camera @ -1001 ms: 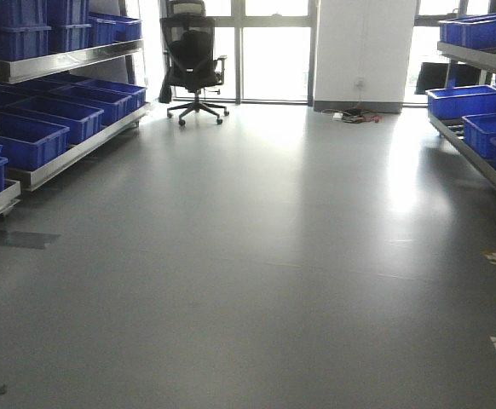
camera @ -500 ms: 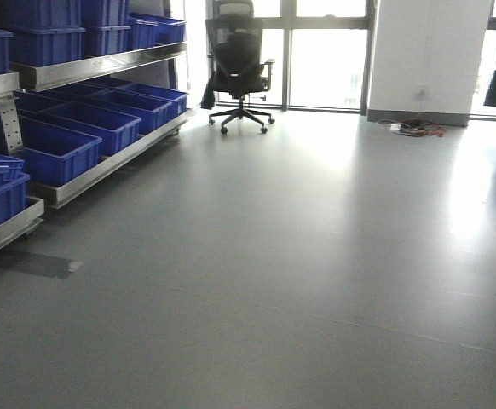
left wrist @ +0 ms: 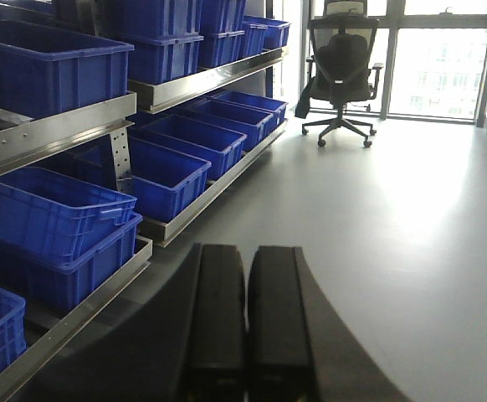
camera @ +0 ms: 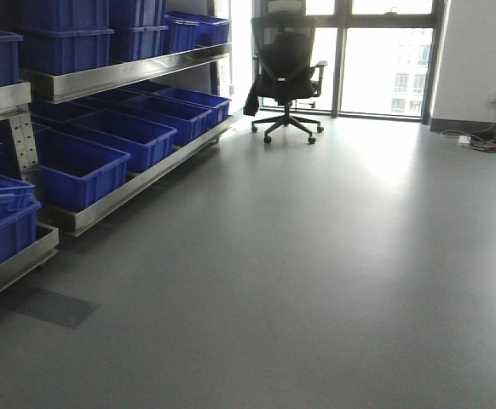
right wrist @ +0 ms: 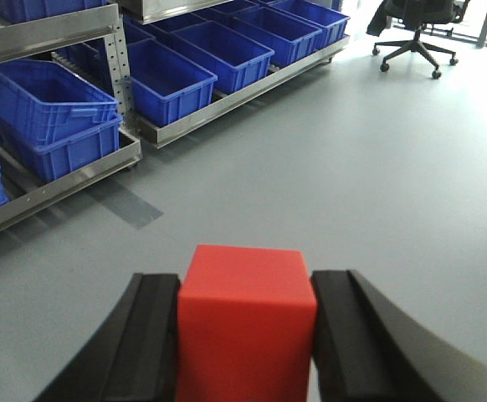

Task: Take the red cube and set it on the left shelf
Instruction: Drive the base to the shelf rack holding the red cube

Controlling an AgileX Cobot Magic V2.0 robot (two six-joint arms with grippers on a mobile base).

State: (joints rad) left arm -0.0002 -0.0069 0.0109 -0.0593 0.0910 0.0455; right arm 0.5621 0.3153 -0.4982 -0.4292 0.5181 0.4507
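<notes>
Down at six o'clock of the right wrist view, the right gripper [right wrist: 245,343] pinches the red cube [right wrist: 243,301] between its two black fingers, above the grey floor [right wrist: 352,167]. The left gripper [left wrist: 245,327] is pressed together with nothing between its fingers. A steel shelf [camera: 112,78] loaded with blue bins [camera: 77,166] runs from nine toward eleven o'clock. An office chair [camera: 286,72] stands between one and two by the windows [camera: 384,68].

- Red cube [right wrist: 245,322] runs off my bottom edge, both flanks covered by the right gripper [right wrist: 245,289].
- Left gripper [left wrist: 245,249] is cut off at the bottom too.
- Left shelf [camera: 112,78] is cropped at my front view's left and top edges.
- Tangle [camera: 487,143] by the far wall [camera: 478,51]: too small for me to read.
</notes>
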